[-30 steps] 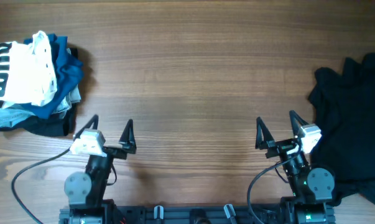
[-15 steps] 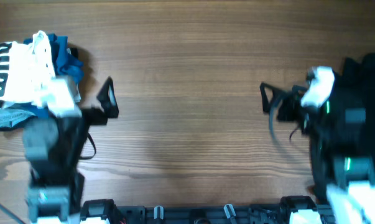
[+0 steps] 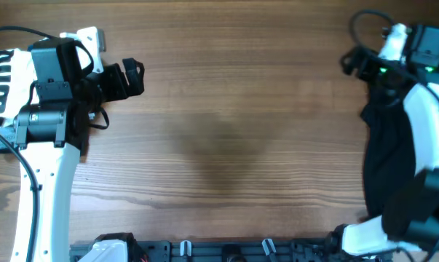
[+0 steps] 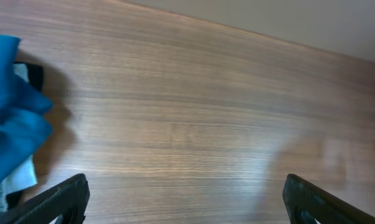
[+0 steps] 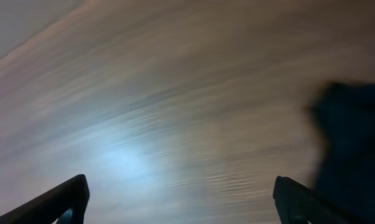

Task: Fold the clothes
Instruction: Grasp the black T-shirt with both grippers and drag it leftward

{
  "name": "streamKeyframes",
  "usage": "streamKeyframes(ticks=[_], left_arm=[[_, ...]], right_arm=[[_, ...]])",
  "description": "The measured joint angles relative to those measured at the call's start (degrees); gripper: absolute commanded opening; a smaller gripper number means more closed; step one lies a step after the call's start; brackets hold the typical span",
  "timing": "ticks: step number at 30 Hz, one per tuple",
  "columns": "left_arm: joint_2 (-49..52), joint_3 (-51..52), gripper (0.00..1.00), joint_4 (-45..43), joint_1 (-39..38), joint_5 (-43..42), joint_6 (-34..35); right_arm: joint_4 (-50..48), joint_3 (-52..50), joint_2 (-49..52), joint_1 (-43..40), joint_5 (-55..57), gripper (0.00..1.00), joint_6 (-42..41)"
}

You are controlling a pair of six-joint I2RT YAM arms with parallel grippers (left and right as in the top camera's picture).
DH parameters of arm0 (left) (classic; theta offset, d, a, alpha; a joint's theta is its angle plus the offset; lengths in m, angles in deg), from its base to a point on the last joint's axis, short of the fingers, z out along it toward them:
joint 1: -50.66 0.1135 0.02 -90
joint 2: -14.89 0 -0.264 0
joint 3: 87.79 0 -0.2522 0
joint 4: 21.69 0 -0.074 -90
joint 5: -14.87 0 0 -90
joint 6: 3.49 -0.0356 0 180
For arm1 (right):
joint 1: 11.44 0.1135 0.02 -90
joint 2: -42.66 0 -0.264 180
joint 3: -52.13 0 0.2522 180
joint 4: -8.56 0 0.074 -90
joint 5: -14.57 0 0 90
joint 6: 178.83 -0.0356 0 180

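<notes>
Black fabric marks the task's thing: the black shirt (image 3: 383,156) lies bunched at the right edge of the wooden table (image 3: 226,109), where it lay a second ago. The arms have changed. Then both sat folded low by the near edge with their pincers pointing up the table. Now both have reached toward the far side.

The left gripper (image 4: 186,190) has swung up and out to the left and sits just beside the heap of other clothes. Its fingers stand wide apart with only bare wood between them. The right gripper (image 5: 181,190) has travelled to the far right corner, beyond the top of the shirt. Its wrist view is blurred, yet the two fingers show well apart and hold nothing; the shirt is a dark mass off to its right.

The heap at the left holds a white garment with black stripes (image 3: 2,84) and a blue garment (image 4: 13,118). From overhead, the left arm now covers much of that heap, and the right arm crosses the shirt and hides most of it.
</notes>
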Motion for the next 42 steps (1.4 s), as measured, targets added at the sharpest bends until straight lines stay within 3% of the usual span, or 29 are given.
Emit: streamKeyframes(ticks=[2, 4, 6, 11, 14, 16, 19, 20, 22, 23, 26, 30, 33, 40, 41, 42], left_arm=[[-0.04, -0.04, 1.0, 0.0, 0.0, -1.09, 0.0], [-0.04, -0.09, 1.0, 0.02, 0.0, -1.75, 0.0], [-0.04, -0.09, 1.0, 0.17, 0.0, -2.12, 0.0], [-0.04, -0.09, 1.0, 0.2, 0.0, -2.23, 0.0], [-0.04, -0.09, 1.0, 0.22, 0.0, -2.34, 0.0], [-0.04, -0.09, 1.0, 0.2, 0.0, -2.34, 0.0], [-0.04, -0.09, 1.0, 0.24, 0.0, -2.34, 0.0], [-0.04, -0.09, 1.0, 0.24, 0.0, -2.36, 0.0], [-0.04, -0.09, 1.0, 0.24, 0.0, -2.36, 0.0], [-0.04, -0.09, 1.0, 0.31, 0.0, -2.36, 0.0], [-0.04, -0.09, 1.0, 0.42, 0.0, -2.36, 0.0], [-0.04, -0.09, 1.0, 0.44, 0.0, -2.36, 0.0], [-0.04, -0.09, 1.0, 0.31, 0.0, -2.51, 0.0], [-0.04, -0.09, 1.0, 0.07, 0.0, -2.51, 0.0], [-0.04, -0.11, 1.0, 0.02, 0.0, -2.51, 0.0], [-0.04, -0.09, 1.0, 0.02, 0.0, -2.51, 0.0]], right_arm=[[-1.84, 0.0, 3.61, -3.48, 2.36, 0.88, -1.51], [-5.05, 0.0, 8.22, -5.31, 5.07, 0.67, -2.19], [-6.25, 0.31, 12.33, -5.2, 5.05, 0.65, -1.66], [2.84, 0.5, 17.62, -4.13, 7.45, 0.67, -1.29], [3.3, 0.5, 18.12, -4.07, 9.29, 0.67, -1.68], [4.02, 0.52, 18.14, -4.07, 9.92, 0.75, -2.21], [4.28, 0.33, 18.14, -3.98, 10.97, 0.75, -3.72], [4.04, -0.09, 18.05, -3.82, 12.11, 0.7, -5.07], [3.5, -0.79, 17.84, -3.52, 14.4, 0.47, -6.54], [3.39, -1.07, 17.75, -3.48, 15.85, 0.3, -7.13], [2.84, -1.57, 17.73, -3.96, 16.48, 0.04, -6.23], [-1.42, -2.25, 17.68, -3.54, 4.52, 0.04, -4.11], [-3.67, -2.29, 17.7, 2.12, -3.85, 0.04, -3.26], [-9.46, -1.33, 17.7, 29.18, -10.97, 0.04, -2.95], [-9.64, -1.29, 17.7, 33.31, -10.8, 0.13, -2.86], [-9.66, -1.29, 17.7, 37.81, -10.58, 0.29, -2.45]])
